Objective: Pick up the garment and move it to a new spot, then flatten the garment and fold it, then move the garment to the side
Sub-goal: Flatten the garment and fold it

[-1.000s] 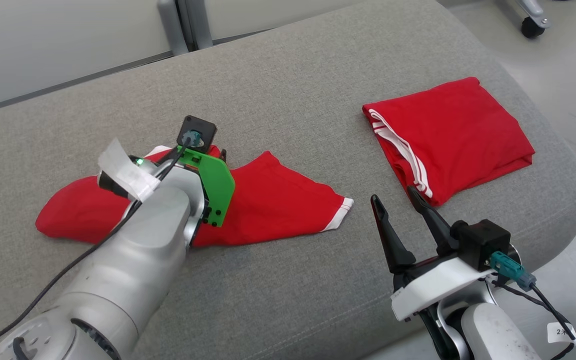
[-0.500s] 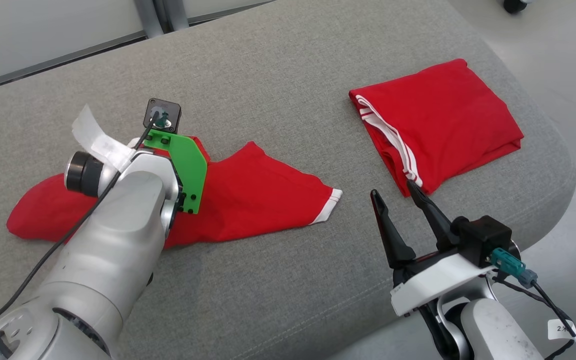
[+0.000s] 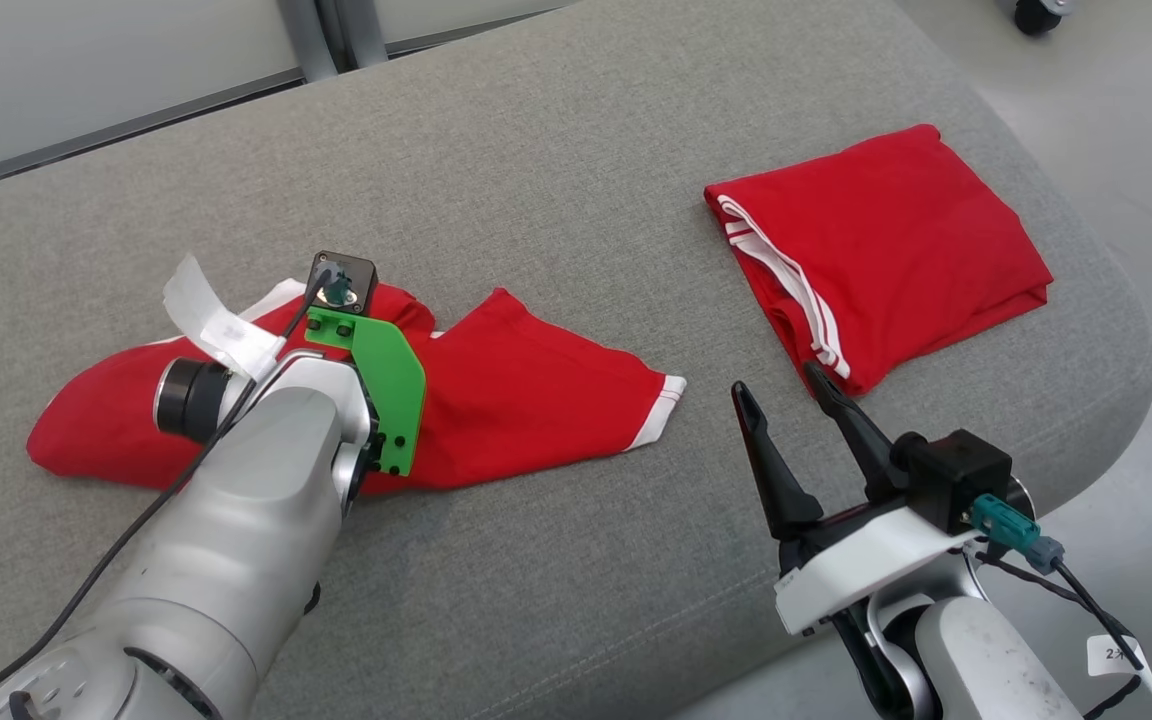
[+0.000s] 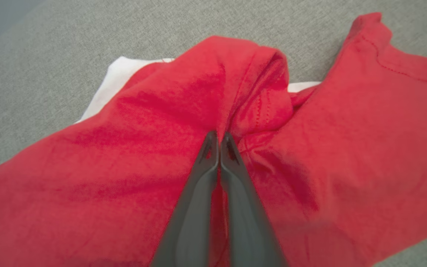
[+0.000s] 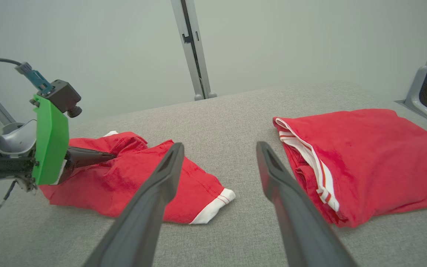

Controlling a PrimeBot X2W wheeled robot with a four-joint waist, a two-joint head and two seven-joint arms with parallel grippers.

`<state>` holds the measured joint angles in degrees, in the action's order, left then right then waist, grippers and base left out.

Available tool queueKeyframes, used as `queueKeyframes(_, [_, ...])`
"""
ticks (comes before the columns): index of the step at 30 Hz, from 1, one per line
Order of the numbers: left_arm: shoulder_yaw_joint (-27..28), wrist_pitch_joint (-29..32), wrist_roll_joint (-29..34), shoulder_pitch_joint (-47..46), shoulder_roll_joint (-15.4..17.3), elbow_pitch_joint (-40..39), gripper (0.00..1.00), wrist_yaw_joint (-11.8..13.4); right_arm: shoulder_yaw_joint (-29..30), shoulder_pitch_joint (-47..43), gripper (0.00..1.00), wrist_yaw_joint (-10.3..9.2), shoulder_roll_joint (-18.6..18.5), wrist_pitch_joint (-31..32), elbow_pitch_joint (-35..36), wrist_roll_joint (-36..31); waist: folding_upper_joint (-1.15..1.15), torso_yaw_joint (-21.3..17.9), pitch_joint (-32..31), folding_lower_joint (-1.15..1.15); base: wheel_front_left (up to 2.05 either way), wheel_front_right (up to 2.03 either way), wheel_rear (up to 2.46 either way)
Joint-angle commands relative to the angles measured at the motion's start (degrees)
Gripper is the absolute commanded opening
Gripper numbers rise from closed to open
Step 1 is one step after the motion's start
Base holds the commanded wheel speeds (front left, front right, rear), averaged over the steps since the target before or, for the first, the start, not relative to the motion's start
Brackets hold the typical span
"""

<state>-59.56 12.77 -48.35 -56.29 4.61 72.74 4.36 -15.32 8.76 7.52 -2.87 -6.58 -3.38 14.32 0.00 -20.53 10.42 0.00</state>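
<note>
The left gripper (image 4: 219, 138) has just closed. Its 2 fingers, spread wide earlier, now pinch a raised fold of the crumpled red garment (image 3: 526, 400), which lies on the left of the grey cushion (image 3: 556, 170). The grasp looks made, so lifting comes next. The right gripper (image 3: 776, 380) waits open at near right, beside a folded red cloth (image 3: 896, 240).

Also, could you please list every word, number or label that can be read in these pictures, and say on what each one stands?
"2", followed by a mark too small to read: on the white tag hanging from the cable of the right arm.
White tape strip on the left wrist: no writing can be made out.
Crumpled red garment and folded red garment: no print or label shows.
</note>
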Motion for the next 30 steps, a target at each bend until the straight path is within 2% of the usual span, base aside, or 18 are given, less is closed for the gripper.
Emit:
queueKeyframes(1, [0.04, -0.52, -0.29, 0.65, 0.04, -0.06, 0.0, -0.38, 0.18, 0.35, 1.0, -0.06, -0.06, 0.16, 0.1, -0.3, 0.0, 0.21, -0.15, 0.0, 0.0, 0.0, 0.0])
queueKeyframes(6, [-0.84, -4.31, 0.47, 0.99, -0.8, -2.47, 0.0, -2.58, 0.44, -0.03, 1.0, -0.06, -0.07, 0.36, 0.34, -0.52, 0.0, 1.55, -1.04, 0.0, 0.0, 0.0, 0.0])
queueKeyframes(9, [-0.9, -6.29, -0.46, 1.9, -1.3, -5.27, 0.0, -4.87, 0.66, -0.34, 1.0, -0.06, -0.06, 0.62, 0.43, -0.75, 0.0, 3.0, -1.65, 0.0, 0.0, 0.0, 0.0])
queueKeyframes(10, [-0.91, -6.98, -1.35, 2.77, -1.51, -7.63, 0.0, -6.49, 0.61, -0.4, 1.0, -0.06, -0.07, 0.66, 0.49, -0.69, 0.0, 3.9, -2.05, 0.0, 0.0, 0.0, 0.0])
queueKeyframes(13, [-1.93, -6.03, -3.3, 5.25, -1.73, -12.91, 0.0, -8.23, 0.64, -0.46, 1.0, -0.06, -0.06, 0.88, 0.55, -0.6, 0.0, 5.21, -2.73, 0.0, 0.0, 0.0, 0.0])
queueKeyframes(15, [-2.98, -4.46, -4.64, 6.92, -1.64, -16.88, 0.0, -8.18, 0.89, -0.6, 1.0, -0.06, -0.09, 0.93, 0.56, -0.67, 0.0, 6.12, -3.11, 0.0, 0.0, 0.0, 0.0])
queueKeyframes(20, [-5.68, -1.49, -7.54, 11.23, -1.59, -23.39, 0.0, -6.2, 1.17, -1.19, 1.0, -0.06, -0.08, 1.15, 0.32, -0.66, 0.0, 8.25, -4.32, 0.0, 0.0, 0.0, 0.0])
queueKeyframes(21, [-6.02, -1.39, -7.87, 11.97, -1.59, -24.01, 0.36, -5.7, 1.1, -1.24, 1.0, -0.06, -0.07, 1.14, 0.26, -0.65, 0.0, 8.61, -4.61, 0.0, 0.0, 0.0, 0.0])
queueKeyframes(22, [-6.29, -1.94, -7.83, 12.36, -1.57, -24.57, 1.0, -5.12, 1.11, -1.29, 1.0, -0.06, -0.07, 1.15, 0.24, -0.58, 0.0, 8.98, -4.89, 0.0, 0.0, 0.0, 0.0])
queueKeyframes(30, [-6.18, -3.28, -11.3, 17.01, -1.59, -26.82, 1.0, -2.23, 1.53, -2.01, 1.0, -0.06, -0.07, 1.38, 0.23, -0.59, 0.0, 12.06, -6.91, 0.0, 0.0, 0.0, 0.0])
